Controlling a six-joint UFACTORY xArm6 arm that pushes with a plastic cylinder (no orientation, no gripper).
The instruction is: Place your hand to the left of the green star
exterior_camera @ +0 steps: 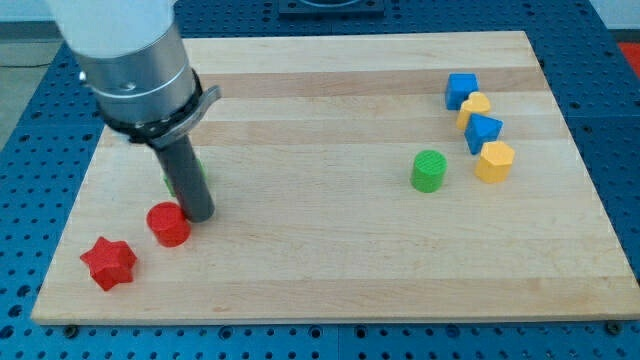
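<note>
The green star (201, 173) is mostly hidden behind my rod at the view's left; only green slivers show on either side of the rod. My tip (199, 215) rests on the board just below the star, close to the right of a red cylinder (168, 224). A red star (108, 262) lies at the lower left.
A green cylinder (429, 170) stands right of the middle. At the upper right sit a blue block (461, 90), a small yellow block (475, 106), a second blue block (484, 132) and a yellow hexagonal block (494, 161). The wooden board (320, 280) ends near the red star.
</note>
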